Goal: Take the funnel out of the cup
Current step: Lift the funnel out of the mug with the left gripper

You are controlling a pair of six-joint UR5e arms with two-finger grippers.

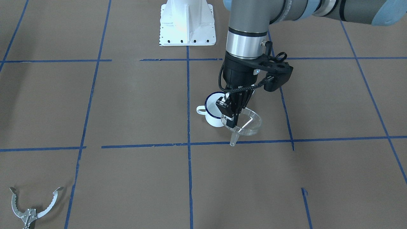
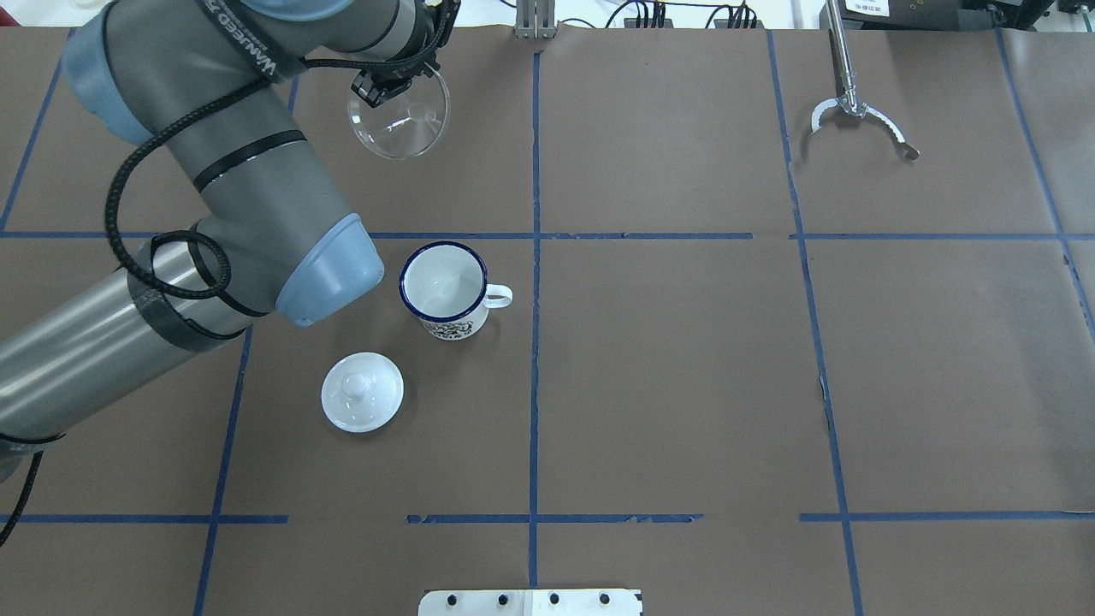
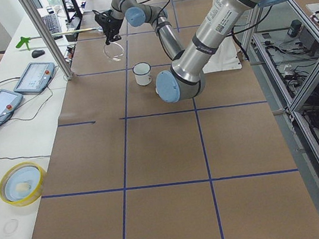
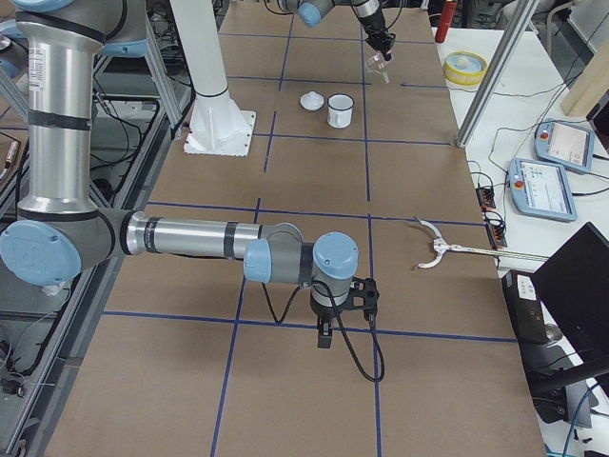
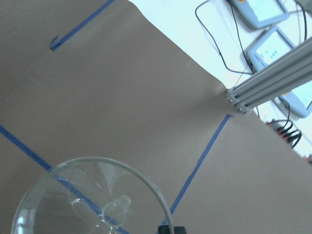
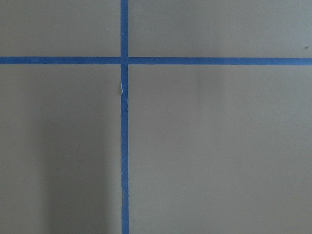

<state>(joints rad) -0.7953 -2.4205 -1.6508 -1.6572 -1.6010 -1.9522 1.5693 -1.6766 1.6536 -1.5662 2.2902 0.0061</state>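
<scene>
My left gripper [image 1: 231, 120] is shut on the rim of the clear plastic funnel [image 1: 247, 123]. It holds the funnel tilted above the table, spout down, clear of the cup and on its far side from the robot. The funnel also shows in the overhead view [image 2: 402, 124] and the left wrist view [image 5: 92, 200]. The white mug with the blue rim [image 2: 445, 289] stands upright and empty on the table, partly hidden behind the gripper in the front view [image 1: 212, 111]. My right gripper [image 4: 325, 333] hangs over bare table far from both; it is open.
A round white lid with a knob [image 2: 362, 392] lies on the robot's side of the mug. Metal tongs [image 2: 855, 111] lie at the far right of the table. The white arm base [image 1: 187, 24] stands at the robot's edge. Blue tape lines grid the brown table.
</scene>
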